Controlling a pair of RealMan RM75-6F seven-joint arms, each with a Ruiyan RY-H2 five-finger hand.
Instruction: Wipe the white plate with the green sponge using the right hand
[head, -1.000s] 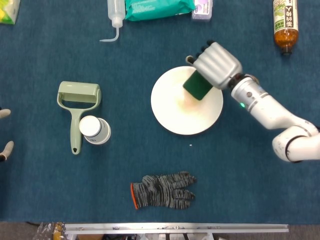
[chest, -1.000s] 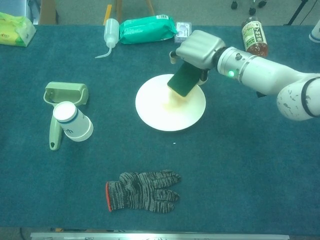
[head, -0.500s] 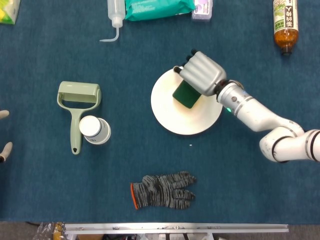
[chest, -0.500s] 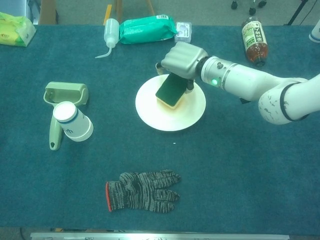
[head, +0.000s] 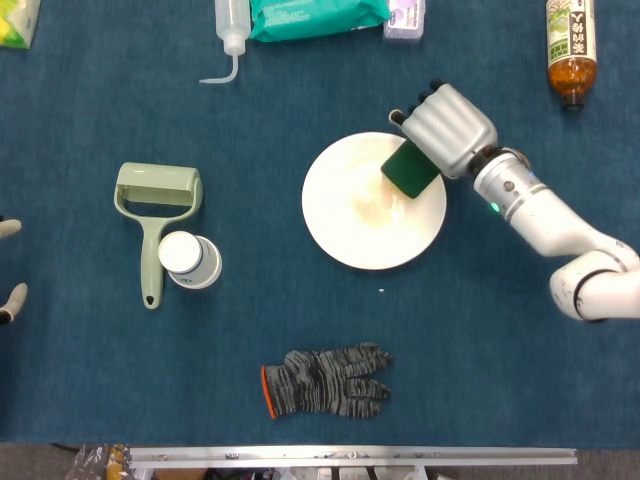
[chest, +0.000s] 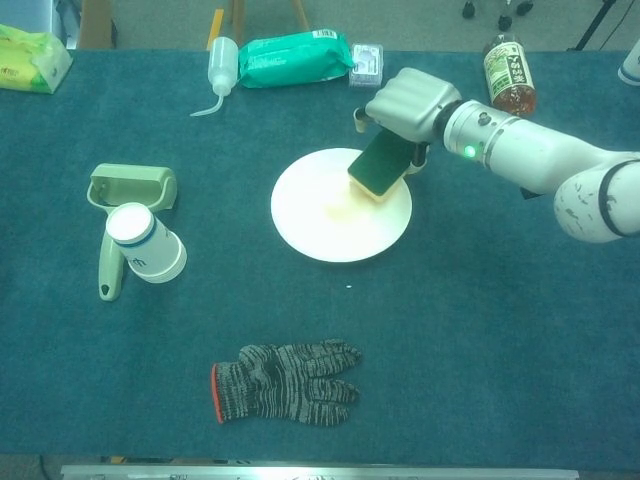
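Plate (head: 365, 225), white, sits mid-table on the blue cloth (head: 480, 380). A faint yellowish smear shows near its centre, so by my reading the wiping is under way, not finished; the left and near parts of the plate show no sponge on them now.

Sponge (head: 408, 168), green with a yellow underside visible in the chest view, is tilted, its lower edge down on the plate's far right portion. Whether it presses flat or only touches by that edge I cannot tell.

Right hand (head: 447, 128) grips the sponge from above, fingers curled over its top, arm reaching in from the right.

Left hand (head: 8, 262): only pale fingertips at the left frame edge of the head view, near nothing; state cannot be told.

Left to do, judging from this: strokes across the smear and the remaining surface.

Around: roller tool (head: 155, 205) with a paper cup (head: 188, 260) touching its handle, well left of the plate. Knit glove (head: 325, 381) near the front edge. Squeeze bottle (head: 228, 30), green packet (head: 315, 15) and tea bottle (head: 571, 48) along the far side.
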